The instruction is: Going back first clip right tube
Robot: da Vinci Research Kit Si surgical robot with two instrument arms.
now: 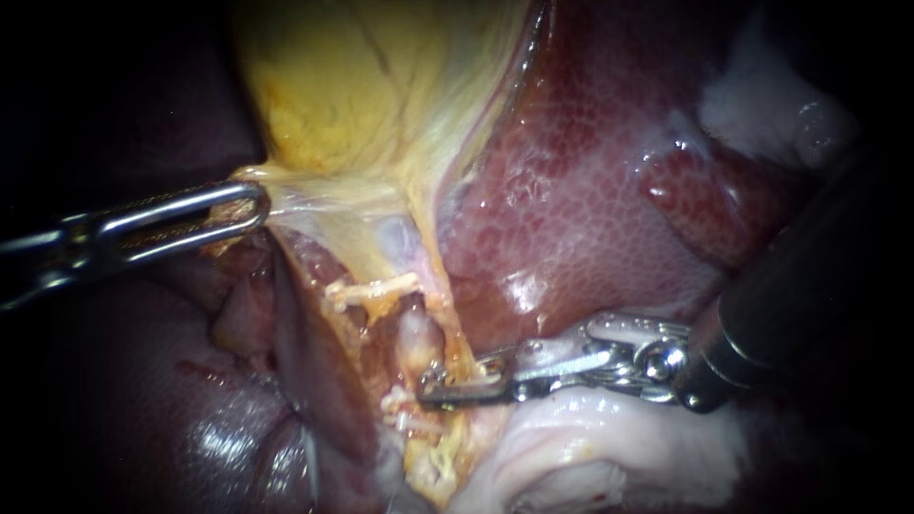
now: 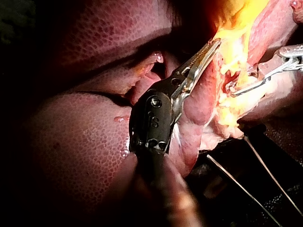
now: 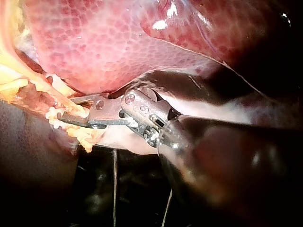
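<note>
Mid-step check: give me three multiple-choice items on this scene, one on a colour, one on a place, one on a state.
1. The gallbladder looks: A yellow; B blue; C black.
2. My right instrument has its tip: A on the gallbladder's dome; B at the tube below the gallbladder; C clear of all tissue.
3. My left instrument has its jaws: A wide open; B shut on the gallbladder's lower edge; C out of view.

Answers: A, the sac above is yellow; B, the tip sits at the pale tube; B, the tissue stretches taut from the jaws.
</note>
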